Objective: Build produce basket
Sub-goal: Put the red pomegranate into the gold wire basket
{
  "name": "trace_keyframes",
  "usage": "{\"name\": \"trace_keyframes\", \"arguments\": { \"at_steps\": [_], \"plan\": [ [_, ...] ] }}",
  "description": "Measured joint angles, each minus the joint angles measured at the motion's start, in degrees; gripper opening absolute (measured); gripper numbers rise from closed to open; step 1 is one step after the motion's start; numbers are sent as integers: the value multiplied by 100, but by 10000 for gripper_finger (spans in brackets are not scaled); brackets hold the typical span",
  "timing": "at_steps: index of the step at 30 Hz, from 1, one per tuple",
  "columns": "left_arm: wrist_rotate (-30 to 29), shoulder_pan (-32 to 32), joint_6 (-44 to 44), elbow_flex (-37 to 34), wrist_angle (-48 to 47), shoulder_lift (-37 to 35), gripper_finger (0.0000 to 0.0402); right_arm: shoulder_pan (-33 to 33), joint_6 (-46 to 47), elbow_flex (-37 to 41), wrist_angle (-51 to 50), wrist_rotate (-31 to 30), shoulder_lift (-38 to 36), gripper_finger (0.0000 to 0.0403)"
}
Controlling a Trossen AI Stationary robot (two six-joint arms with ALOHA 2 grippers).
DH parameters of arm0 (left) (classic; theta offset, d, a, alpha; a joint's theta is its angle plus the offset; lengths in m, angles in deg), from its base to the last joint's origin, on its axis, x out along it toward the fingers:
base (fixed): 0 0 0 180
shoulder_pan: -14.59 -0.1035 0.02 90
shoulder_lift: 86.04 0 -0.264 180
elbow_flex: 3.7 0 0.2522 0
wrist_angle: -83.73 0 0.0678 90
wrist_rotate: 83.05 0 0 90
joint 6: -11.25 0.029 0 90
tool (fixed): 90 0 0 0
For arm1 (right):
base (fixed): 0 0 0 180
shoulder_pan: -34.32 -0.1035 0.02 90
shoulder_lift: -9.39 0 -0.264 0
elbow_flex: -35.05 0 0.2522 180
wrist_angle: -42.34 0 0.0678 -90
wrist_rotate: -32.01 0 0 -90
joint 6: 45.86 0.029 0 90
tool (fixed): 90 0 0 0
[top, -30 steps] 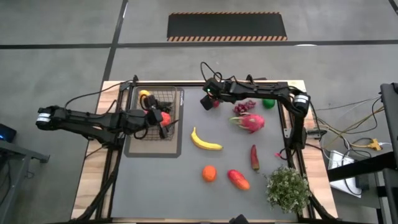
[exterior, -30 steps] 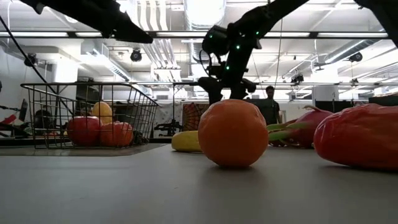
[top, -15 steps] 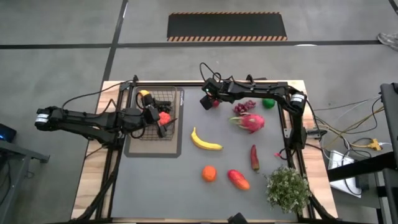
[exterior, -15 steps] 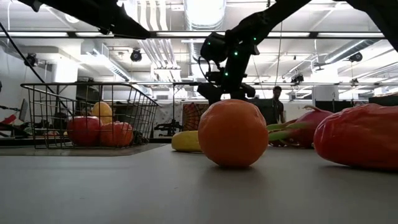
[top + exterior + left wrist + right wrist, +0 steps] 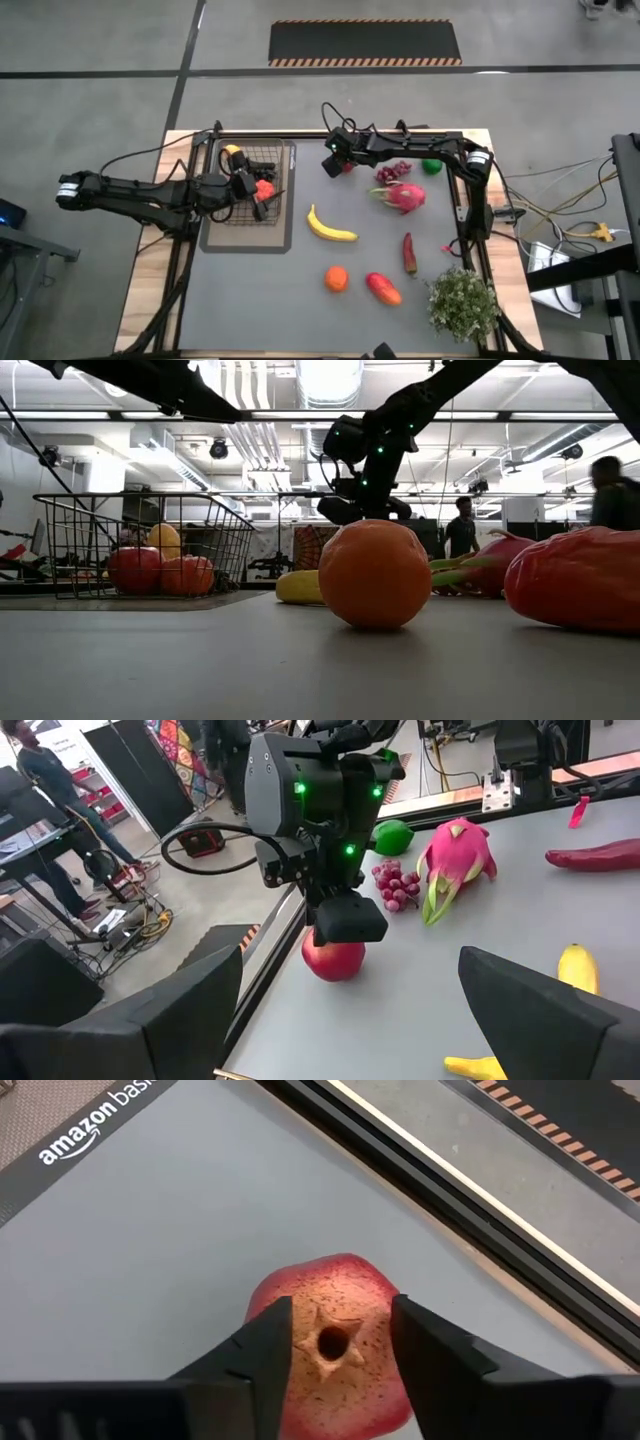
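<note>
Speckled round red pomegranate (image 5: pixel 330 1345) sits between right tool (image 5: pixel 338 1342) fingers.

1. Table (image 5: pixel 250 300): grey top, wood edges.
2. Left: tray (image 5: pixel 282 238) with basket (image 5: pixel 244 212) on it.
3. Far side: pomegranate (image 5: pixel 346 166), grapes (image 5: pixel 391 173), lime (image 5: pixel 431 166), dragon fruit (image 5: pixel 405 196).
4. Middle: banana (image 5: pixel 329 226), chilli (image 5: pixel 409 254).
5. Near side: orange (image 5: pixel 336 279), mango (image 5: pixel 383 289), plant (image 5: pixel 463 304).
</note>
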Motion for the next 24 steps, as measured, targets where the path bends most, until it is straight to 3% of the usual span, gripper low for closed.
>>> {"name": "trace_keyframes", "arguments": {
  "at_steps": [14,24],
  "plan": [
    [-1,0,2,0,2,0,352,-25,93,48,43,107,-13,24],
    [-2,0,3,0,11,-6,352,-80,74,63,102,153,-85,13]
  ]
}}
